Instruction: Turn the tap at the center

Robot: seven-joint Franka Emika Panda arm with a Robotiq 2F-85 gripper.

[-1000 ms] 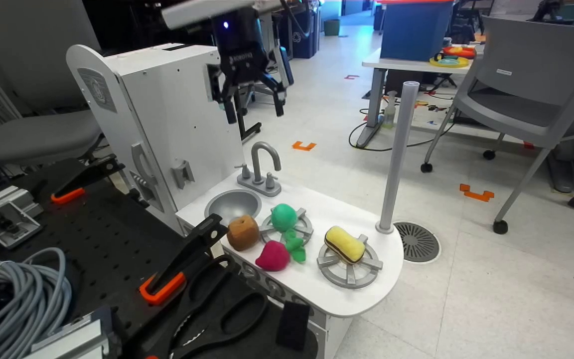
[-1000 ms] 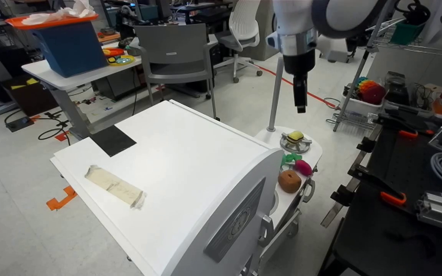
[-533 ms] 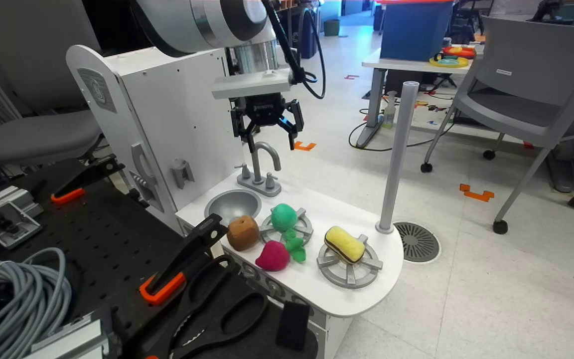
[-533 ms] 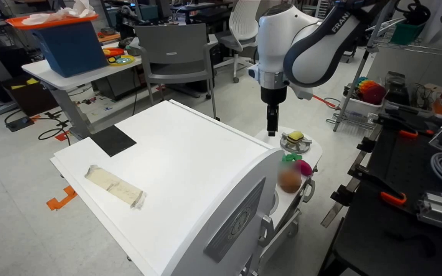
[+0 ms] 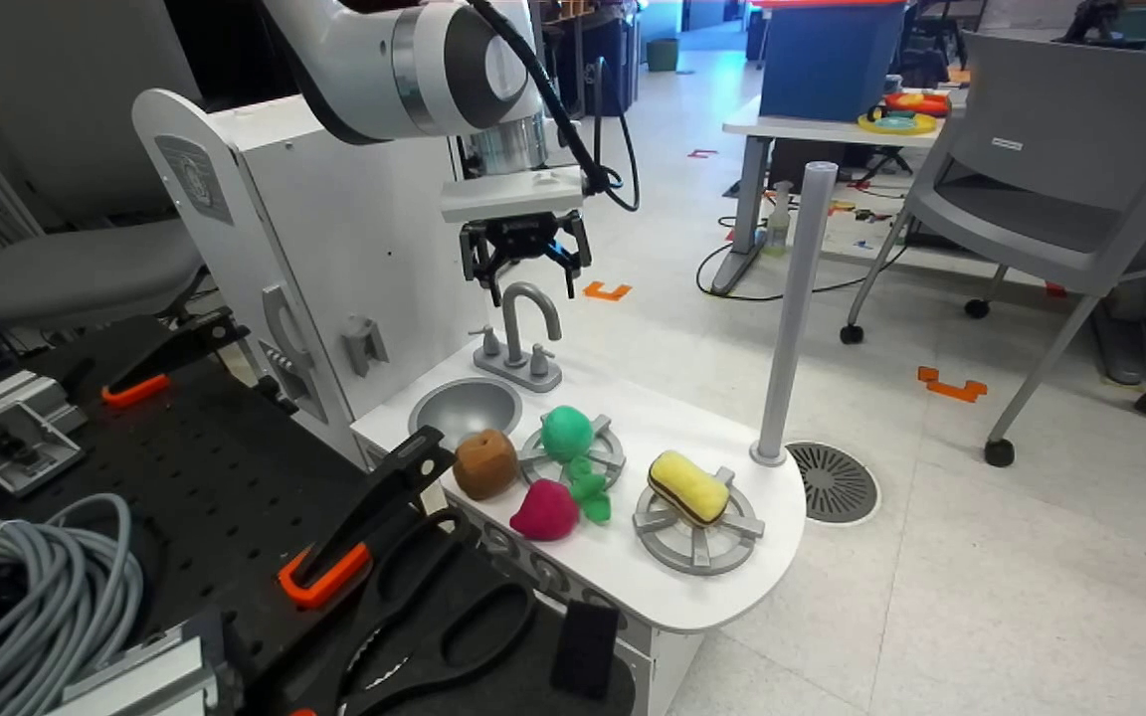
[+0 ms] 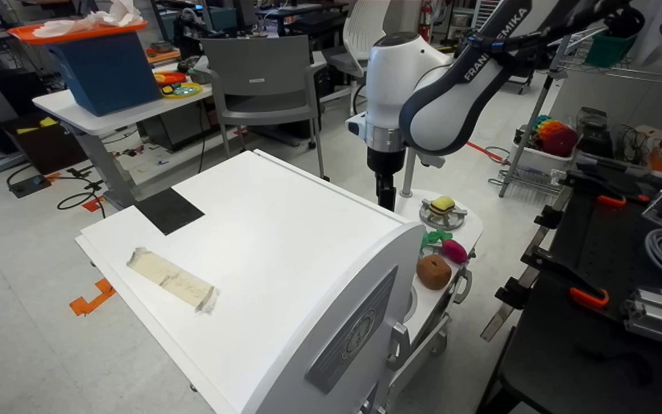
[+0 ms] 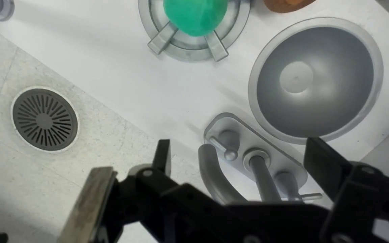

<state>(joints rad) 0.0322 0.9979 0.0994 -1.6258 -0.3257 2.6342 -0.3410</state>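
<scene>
Approach apparently in hand. Your black two-fingered end effector (image 5: 533, 296), spread and empty, hangs over silvery-grey, plastic-looking gooseneck tap (image 5: 512, 328) beside grey round basin (image 7: 343, 74). Next, likely: lower, close on tap, swivel.

in the wrist view the tap (image 7: 211, 172) is standing in the way between the spread fingers (image 7: 161, 155) of the gripper (image 5: 533, 295); a free gap is showing between the tap and one finger, while a handle (image 7: 311, 196) is sticking out toward the other. bare counter (image 7: 181, 87) is stretching between the tap and the burner (image 7: 189, 54), where the green ball (image 7: 196, 15) is blocking passage. the wall (image 5: 374, 234) is closing one side of the tap; the pole (image 5: 798, 318) is standing well apart.
</scene>
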